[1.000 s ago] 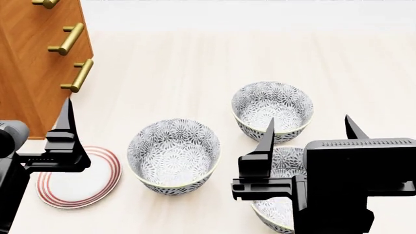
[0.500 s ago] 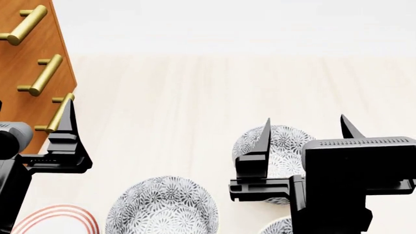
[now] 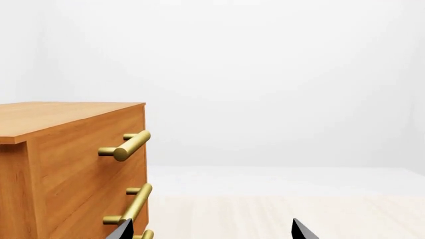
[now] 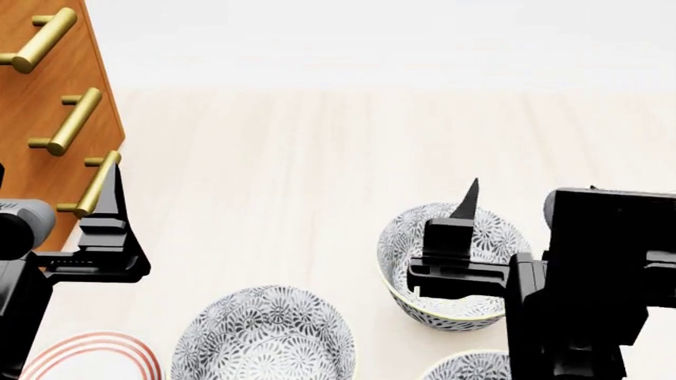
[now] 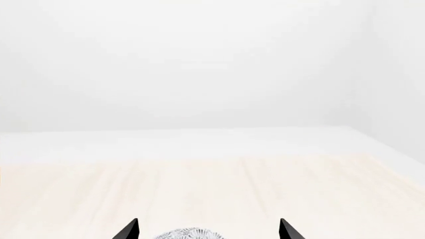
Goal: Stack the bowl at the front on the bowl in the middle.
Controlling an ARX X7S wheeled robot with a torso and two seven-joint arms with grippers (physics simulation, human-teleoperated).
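Right hand (image 4: 507, 198) shifted rightward and up over the far bowl (image 4: 449, 265), fingers apart, left hand (image 3: 209, 234) apart beside drawers (image 4: 47, 103), middle bowl (image 4: 264, 336) nearer, front bowl (image 4: 465, 368) at bottom edge, on table (image 4: 296, 174)

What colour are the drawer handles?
Brass gold handles, clearest in the left wrist view.

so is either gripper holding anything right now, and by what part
Nothing is held. The left gripper and right gripper both show open fingertips with only air between them.
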